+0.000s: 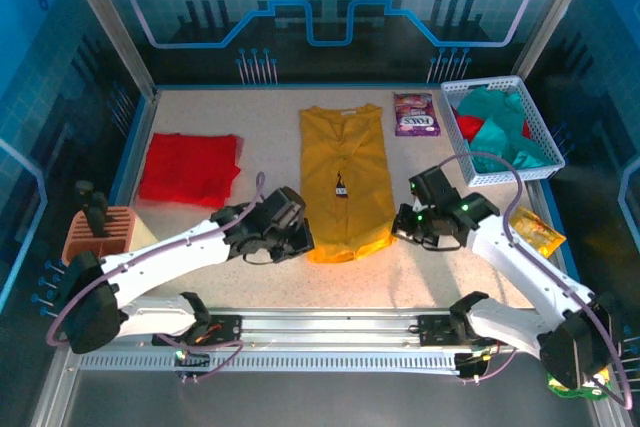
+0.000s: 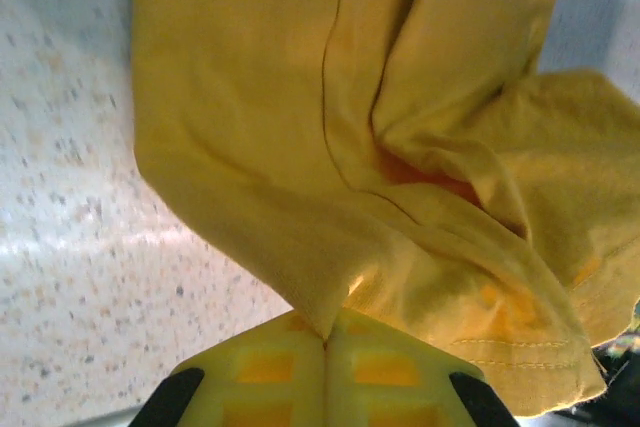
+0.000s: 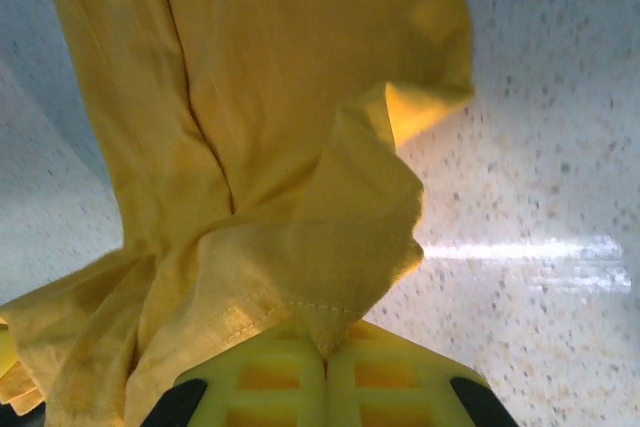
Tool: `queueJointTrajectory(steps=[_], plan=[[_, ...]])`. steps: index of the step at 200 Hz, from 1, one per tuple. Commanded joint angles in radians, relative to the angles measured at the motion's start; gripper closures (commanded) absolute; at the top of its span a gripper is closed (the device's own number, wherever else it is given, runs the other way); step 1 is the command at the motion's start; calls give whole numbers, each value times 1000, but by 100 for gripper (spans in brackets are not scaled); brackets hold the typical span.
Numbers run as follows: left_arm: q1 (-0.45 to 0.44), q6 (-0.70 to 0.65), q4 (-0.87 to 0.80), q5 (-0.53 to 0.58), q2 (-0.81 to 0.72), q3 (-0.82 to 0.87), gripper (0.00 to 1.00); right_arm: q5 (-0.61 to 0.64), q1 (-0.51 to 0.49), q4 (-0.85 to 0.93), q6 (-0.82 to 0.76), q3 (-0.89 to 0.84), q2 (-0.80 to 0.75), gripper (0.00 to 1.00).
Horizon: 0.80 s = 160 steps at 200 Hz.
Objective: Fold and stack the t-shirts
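Note:
A mustard-yellow t-shirt (image 1: 347, 177) lies lengthwise in the middle of the table, folded into a narrow strip, with its small dark logo facing up. My left gripper (image 1: 303, 239) is shut on the shirt's near left hem corner (image 2: 320, 307). At the near right corner (image 3: 335, 322), my right gripper (image 1: 400, 227) is shut on the hem. The cloth bunches and lifts slightly between the two grips. A folded red t-shirt (image 1: 190, 168) rests at the left. Teal and red t-shirts (image 1: 505, 132) sit heaped in the white basket (image 1: 553, 151) at the back right.
A purple snack packet (image 1: 415, 114) lies beside the basket, just right of the yellow shirt's collar. A yellow-green packet (image 1: 538, 230) sits under my right arm near the table's right edge. An orange rack (image 1: 97, 235) stands at the near left.

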<state>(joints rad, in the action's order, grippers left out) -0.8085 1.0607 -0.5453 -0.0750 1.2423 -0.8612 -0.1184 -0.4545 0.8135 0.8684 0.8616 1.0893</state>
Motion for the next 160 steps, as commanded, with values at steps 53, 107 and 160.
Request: queueJointTrajectory(steps=[53, 107, 160], plan=[[212, -273, -13, -90, 226, -253, 100, -103, 132, -148, -156, 231, 274, 100], [325, -347, 48, -169, 399, -356, 100, -162, 183, -187, -179, 372, 486, 100], [399, -399, 106, -241, 535, -438, 100, -174, 202, -185, -198, 463, 627, 100]])
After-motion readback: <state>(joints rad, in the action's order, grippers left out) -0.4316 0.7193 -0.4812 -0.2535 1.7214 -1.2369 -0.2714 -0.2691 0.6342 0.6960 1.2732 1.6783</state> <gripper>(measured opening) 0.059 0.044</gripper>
